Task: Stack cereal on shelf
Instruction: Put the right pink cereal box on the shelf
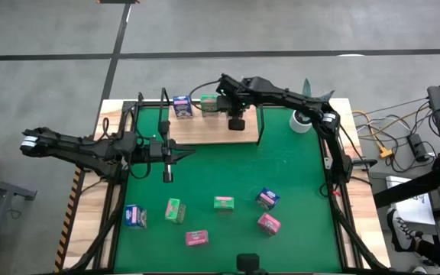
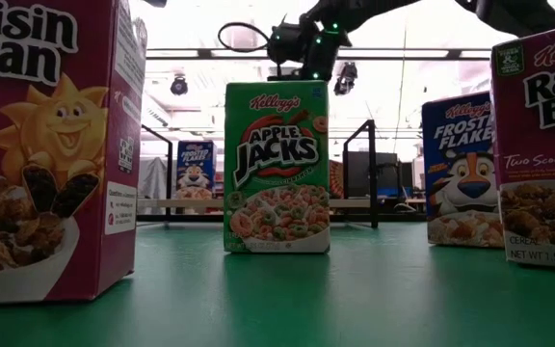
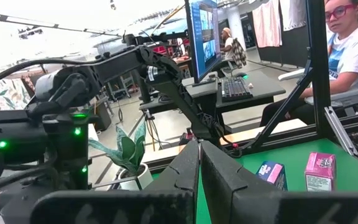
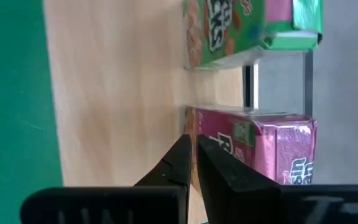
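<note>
The shelf (image 1: 205,131) is a light-wood board at the far side of the green mat. On it stand a blue cereal box (image 1: 182,105), a green one (image 1: 208,103) (image 4: 229,28) and a pink one (image 4: 253,146), each resting on the board. My right gripper (image 1: 237,121) (image 4: 194,155) hangs shut over the board, just on the near side of the pink box. My left gripper (image 1: 168,176) (image 3: 199,168) is shut and empty above the mat's left part. In the low view the right arm's wrist (image 2: 302,43) shows above a green box (image 2: 277,169). My right gripper's shut fingertips (image 4: 188,146) show right at the pink box's front edge (image 4: 194,118), slanting down from the near side. Whether they touch it, I cannot tell.
Loose cereal boxes stand on the mat's near half: blue (image 1: 135,216), green (image 1: 175,210), green (image 1: 223,202), blue (image 1: 266,198), pink (image 1: 269,223), pink (image 1: 196,238). Black rod uprights (image 4: 247,78) frame the shelf. A person (image 3: 353,43) sits beyond the table.
</note>
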Controlling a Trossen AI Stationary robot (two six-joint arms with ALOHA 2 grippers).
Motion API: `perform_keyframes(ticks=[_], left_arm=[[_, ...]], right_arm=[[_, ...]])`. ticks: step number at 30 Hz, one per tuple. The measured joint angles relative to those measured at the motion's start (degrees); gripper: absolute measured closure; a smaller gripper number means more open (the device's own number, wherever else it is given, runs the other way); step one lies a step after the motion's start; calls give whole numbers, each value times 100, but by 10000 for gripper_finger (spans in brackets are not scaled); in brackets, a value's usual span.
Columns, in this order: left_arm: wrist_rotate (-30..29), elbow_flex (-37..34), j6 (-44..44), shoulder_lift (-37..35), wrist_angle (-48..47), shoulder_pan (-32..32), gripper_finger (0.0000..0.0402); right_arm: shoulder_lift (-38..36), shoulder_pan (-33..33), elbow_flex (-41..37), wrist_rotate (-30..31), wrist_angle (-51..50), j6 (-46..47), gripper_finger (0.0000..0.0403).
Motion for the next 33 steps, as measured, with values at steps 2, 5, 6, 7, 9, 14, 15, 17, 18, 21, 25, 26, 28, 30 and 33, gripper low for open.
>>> perform_keyframes(ticks=[2, 5, 6, 7, 9, 14, 15, 17, 18, 21, 25, 26, 28, 30, 33], left_arm=[[0, 0, 1, 2, 0, 0, 402], [0, 0, 0, 2, 1, 0, 402], [0, 0, 0, 2, 2, 0, 402], [0, 0, 1, 2, 0, 0, 402], [0, 0, 0, 2, 2, 0, 402], [0, 0, 2, 2, 2, 0, 402], [0, 0, 0, 2, 4, 0, 402], [0, 0, 0, 2, 2, 0, 402], [0, 0, 2, 2, 3, 0, 402], [0, 0, 2, 2, 4, 0, 402], [0, 0, 2, 2, 2, 0, 402], [0, 0, 2, 2, 2, 0, 402], [0, 0, 2, 2, 2, 0, 402], [0, 0, 2, 2, 2, 0, 402], [0, 0, 4, 2, 2, 0, 402]], right_arm=[[1, -59, -13, 4, -2, 33, 390], [0, -138, -13, 13, 28, 42, 390], [0, -159, -13, 13, 29, 35, 390], [0, -181, -13, 11, 30, 27, 390], [0, -233, -13, 9, 31, 25, 390], [0, -290, -13, 11, 23, 25, 390], [-1, -290, -13, 8, 6, 25, 390], [-13, -282, -13, -6, -79, 25, 390], [-17, -275, -13, -7, -140, 23, 390], [-22, -269, -13, -6, -278, 24, 390], [-22, -296, -13, 15, -271, 12, 390], [-22, -305, -13, 46, -275, -5, 390], [-24, -313, -13, 242, -285, -40, 390], [-24, -319, -13, 414, -294, -90, 390], [-33, -321, -13, 428, -351, -93, 390]])
